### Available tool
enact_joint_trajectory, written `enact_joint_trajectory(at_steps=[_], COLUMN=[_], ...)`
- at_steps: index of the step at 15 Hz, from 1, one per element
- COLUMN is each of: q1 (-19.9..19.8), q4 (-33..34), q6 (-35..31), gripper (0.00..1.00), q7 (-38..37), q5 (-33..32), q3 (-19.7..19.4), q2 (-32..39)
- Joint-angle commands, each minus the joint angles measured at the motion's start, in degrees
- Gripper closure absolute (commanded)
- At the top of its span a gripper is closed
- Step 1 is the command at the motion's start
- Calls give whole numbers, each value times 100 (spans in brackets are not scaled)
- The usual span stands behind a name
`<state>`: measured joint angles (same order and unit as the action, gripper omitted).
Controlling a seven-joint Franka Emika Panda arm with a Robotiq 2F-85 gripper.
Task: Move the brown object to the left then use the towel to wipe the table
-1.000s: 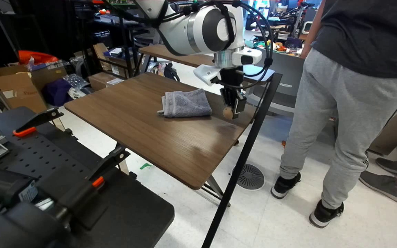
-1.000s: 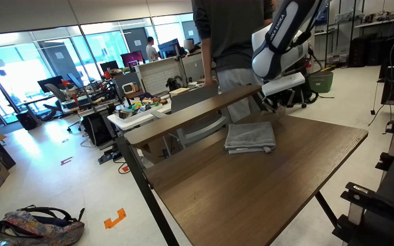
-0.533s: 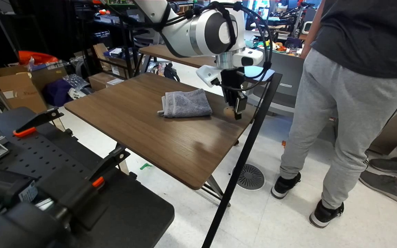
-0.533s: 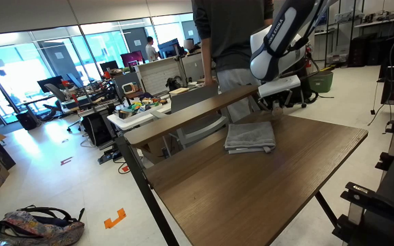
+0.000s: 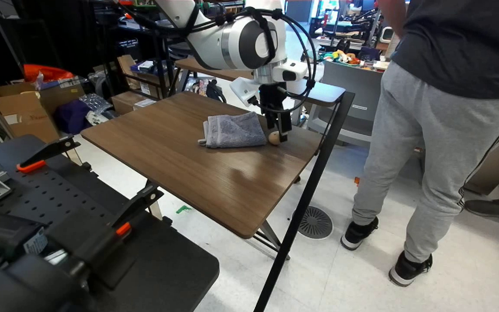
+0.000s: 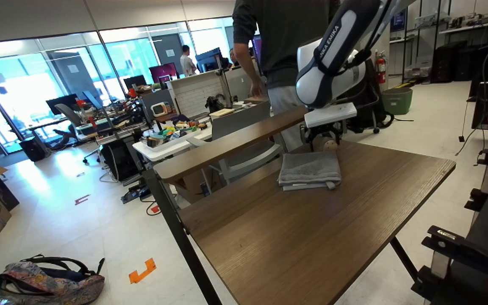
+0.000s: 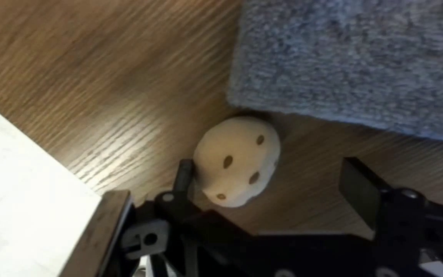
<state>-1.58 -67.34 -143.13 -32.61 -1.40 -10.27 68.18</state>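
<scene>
The gripper (image 7: 267, 164) is spread wide over the table (image 7: 129, 73); in the wrist view, its left finger (image 7: 184, 175) may touch the ball (image 7: 240, 161), the towel (image 7: 344, 65) beyond, to the right.

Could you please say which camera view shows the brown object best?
The wrist view: there the brown object appears large, its dark spots clear. Both exterior views show it only small, near the towel.

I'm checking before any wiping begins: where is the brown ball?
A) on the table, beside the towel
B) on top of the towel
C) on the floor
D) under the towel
A: the wrist view shows the brown ball on the table beside the towel, near its corner, with the claw standing open.
</scene>
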Motion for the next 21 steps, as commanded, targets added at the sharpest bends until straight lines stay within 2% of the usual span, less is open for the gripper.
enact_joint_trajectory(at_steps=[1, 3, 5, 7, 9, 12, 21], q1=[164, 453, 591, 637, 474, 323, 504], q4=[-955, -1337, -1748, -2046, -2051, -1606, -950], q6=[-613, -607, -354, -205, 261, 852, 395], gripper=[0, 0, 0, 0, 0, 0, 0], q7=[172, 165, 260, 448, 930, 1263, 1156], q5=[-13, 88, 61, 83, 229, 487, 423], q3=[168, -38, -34, 74, 428, 750, 624], q2=[-787, -1171, -1622, -1961, -2070, -1625, -231])
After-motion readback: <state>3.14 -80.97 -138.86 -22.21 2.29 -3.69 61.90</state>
